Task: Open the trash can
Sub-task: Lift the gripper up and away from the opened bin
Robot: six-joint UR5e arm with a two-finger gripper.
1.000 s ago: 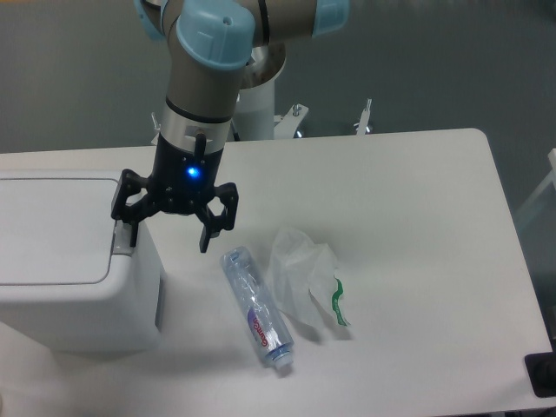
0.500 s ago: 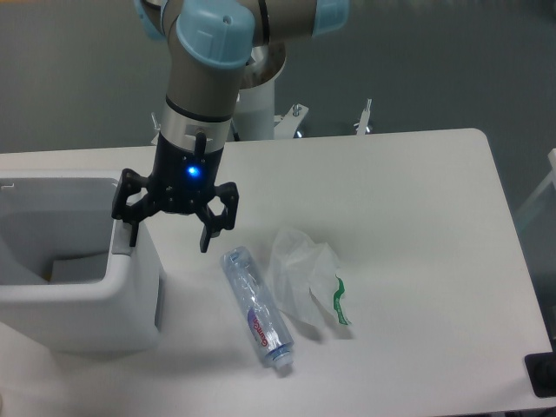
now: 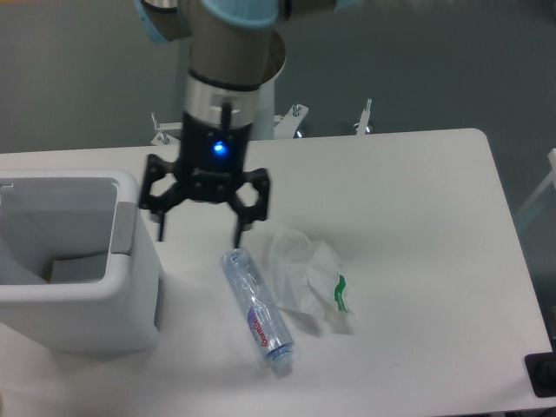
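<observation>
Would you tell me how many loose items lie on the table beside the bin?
2: a bottle right of the bin, and a plastic bag just right of it.

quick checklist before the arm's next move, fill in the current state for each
1. Trash can lid off the opening, inside visible: ok.
2. Gripper open and holding nothing: ok.
3. Gripper clear of the grey push tab, off to the tab's right: ok.
4. Clear plastic bottle lying flat on the table, untouched: ok.
5. Small white plastic bag beside the bottle, free of the gripper: ok.
6. Lid fully latched open: cannot tell.
</observation>
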